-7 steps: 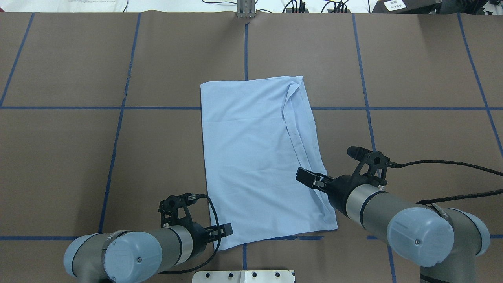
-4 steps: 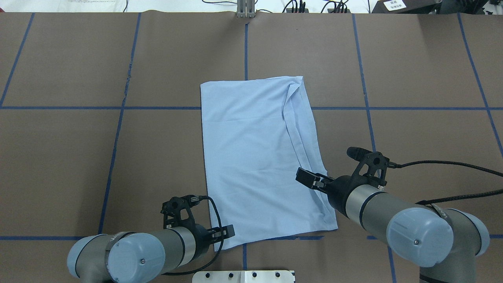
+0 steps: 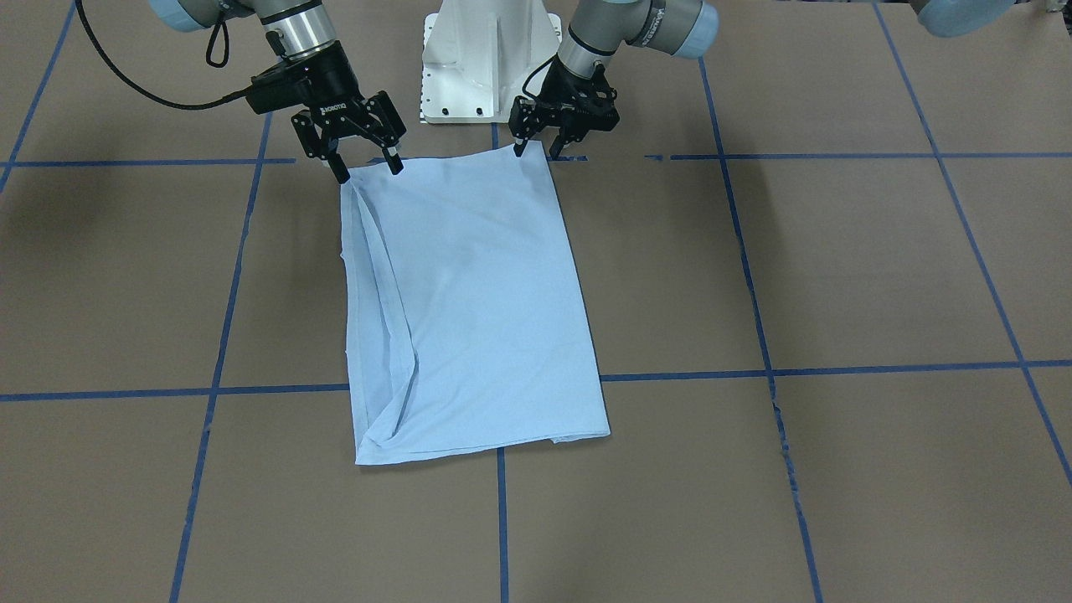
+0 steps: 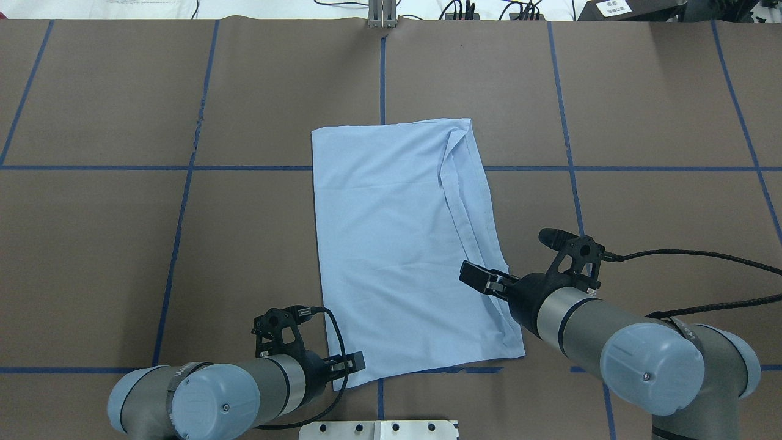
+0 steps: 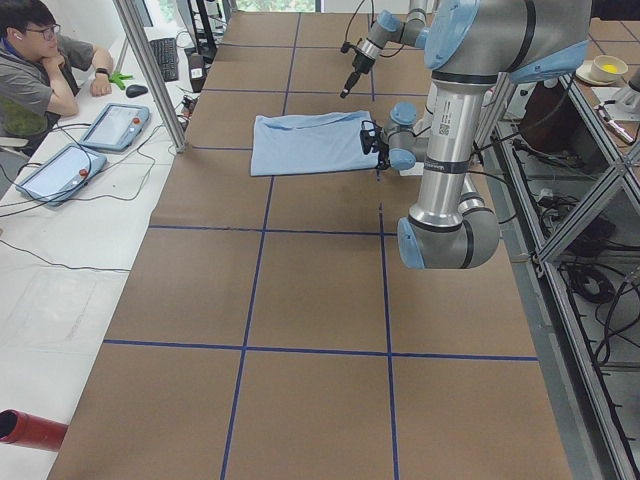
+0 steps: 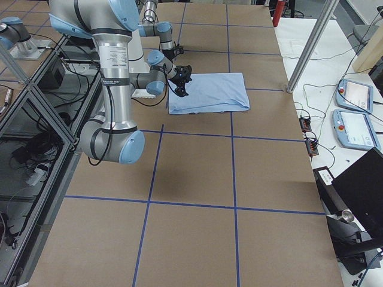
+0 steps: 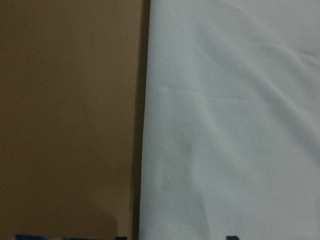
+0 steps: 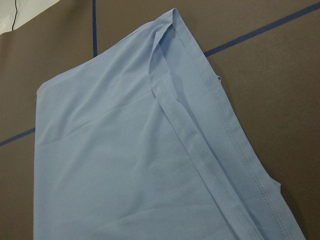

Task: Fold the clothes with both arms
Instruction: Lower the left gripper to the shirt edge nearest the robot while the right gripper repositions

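The clothes are one light blue T-shirt, folded into a long rectangle that lies flat mid-table, with a hemmed flap along its right side. My left gripper is open and low at the shirt's near-left corner, its fingers straddling that corner; the left wrist view shows the shirt's edge against bare table. My right gripper is open and hangs well above the near-right corner, one finger over the cloth and one beyond its edge. In the overhead view the left gripper and right gripper flank the near end.
The white pedestal base stands just behind the shirt's near edge. Blue tape lines grid the brown table. Cables lie at the far edge. A person sits at a side desk with tablets.
My left arm has crept slightly right and nearer, toward the shirt's near-left corner. The right arm and the shirt have not moved.
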### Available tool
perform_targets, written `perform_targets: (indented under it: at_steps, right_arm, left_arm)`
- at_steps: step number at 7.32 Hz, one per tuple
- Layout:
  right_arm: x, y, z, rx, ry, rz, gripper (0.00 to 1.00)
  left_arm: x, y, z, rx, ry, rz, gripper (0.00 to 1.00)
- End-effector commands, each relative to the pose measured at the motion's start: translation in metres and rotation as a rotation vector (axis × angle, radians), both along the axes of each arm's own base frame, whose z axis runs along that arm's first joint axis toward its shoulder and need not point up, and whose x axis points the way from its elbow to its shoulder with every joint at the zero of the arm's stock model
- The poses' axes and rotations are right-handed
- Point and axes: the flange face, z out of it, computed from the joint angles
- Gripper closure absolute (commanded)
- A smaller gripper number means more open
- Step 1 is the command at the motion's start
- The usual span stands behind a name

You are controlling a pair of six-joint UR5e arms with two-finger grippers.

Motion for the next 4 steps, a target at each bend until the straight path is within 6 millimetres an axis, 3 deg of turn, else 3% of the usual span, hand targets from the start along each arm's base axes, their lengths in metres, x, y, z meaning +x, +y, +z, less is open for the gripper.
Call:
perform_targets:
  at_steps: [1,4]
  right_arm:
    - [0.000,0.000,0.001,0.000,0.001,0.000,0.00]
    - [-0.002,0.000,0.003,-0.001,0.006,0.000,0.00]
  left_arm:
    - [0.001,0.001,-0.001,0.000,0.000,0.001,0.28]
    - [0.012,0.000,-0.002,0.000,-0.003,0.001,0.28]
